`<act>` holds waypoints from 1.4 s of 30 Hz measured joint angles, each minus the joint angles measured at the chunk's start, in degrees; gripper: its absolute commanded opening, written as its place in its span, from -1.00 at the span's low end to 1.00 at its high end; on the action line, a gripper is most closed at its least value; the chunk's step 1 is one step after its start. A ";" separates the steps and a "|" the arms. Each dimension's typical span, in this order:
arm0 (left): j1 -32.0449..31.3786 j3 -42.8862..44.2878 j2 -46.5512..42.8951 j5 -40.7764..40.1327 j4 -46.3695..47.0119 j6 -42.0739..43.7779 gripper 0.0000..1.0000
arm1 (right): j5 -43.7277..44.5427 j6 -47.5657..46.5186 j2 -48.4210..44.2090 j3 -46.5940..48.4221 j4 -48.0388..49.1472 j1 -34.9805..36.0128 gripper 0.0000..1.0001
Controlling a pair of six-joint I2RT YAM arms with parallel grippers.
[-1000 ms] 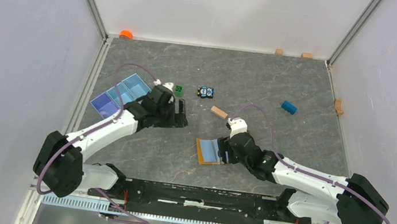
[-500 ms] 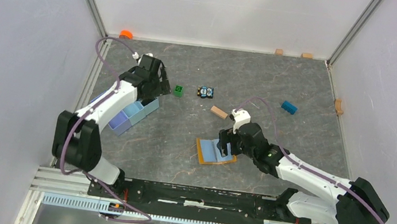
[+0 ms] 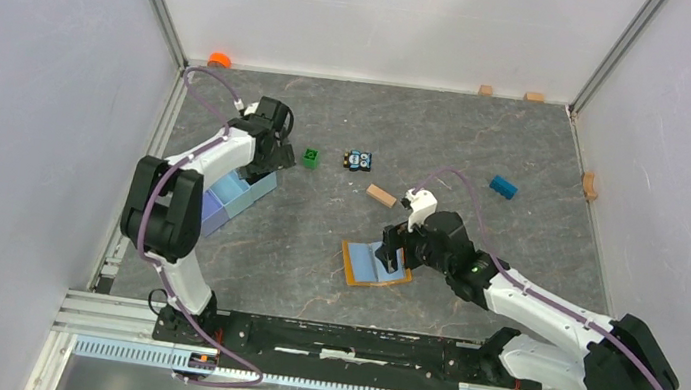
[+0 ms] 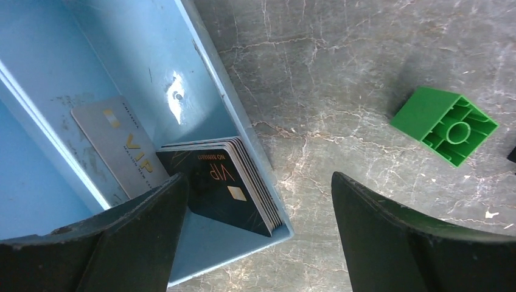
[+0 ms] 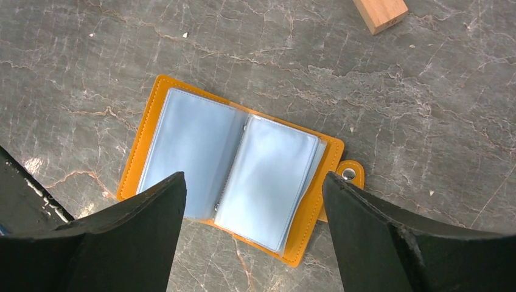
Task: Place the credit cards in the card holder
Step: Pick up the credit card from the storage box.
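A grey marbled table (image 3: pixel 450 138) sits between white walls. At its left lies a light blue divided tray (image 4: pixel 122 61). The credit cards (image 4: pixel 225 188) are in one compartment of it, a stack of dark ones leaning into the corner against the outer wall, with a silver card (image 4: pixel 118 143) marked VIP leaning against the inner divider beside them. The left gripper (image 4: pixel 258 182) is above that corner with its jaws spread wide and nothing between them, one finger over the tray and the other over bare table. Just right of the tray stands a green block (image 4: pixel 444 125), then a small toy car (image 3: pixel 358 160). Nearer the middle lies a wooden block (image 5: pixel 380 12). Near it, the orange card holder (image 5: pixel 237 182) lies flat, open like a book, its pale sleeves facing up. The right gripper (image 5: pixel 254 179) hangs over it, spread wide and holding nothing. A blue block (image 3: pixel 503 187) lies farther right.
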 measured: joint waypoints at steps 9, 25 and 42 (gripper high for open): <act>0.26 -0.02 1.77 1.49 0.31 -0.02 0.26 | -1.49 0.02 -0.13 -1.11 0.20 -0.70 0.69; 0.22 -1.16 -0.02 6.27 3.43 2.01 0.24 | -2.97 0.31 -0.11 -1.44 1.01 -0.70 0.66; -0.39 -1.18 -1.16 8.61 5.86 3.80 0.15 | -3.63 0.50 0.59 -1.44 1.03 -0.70 0.65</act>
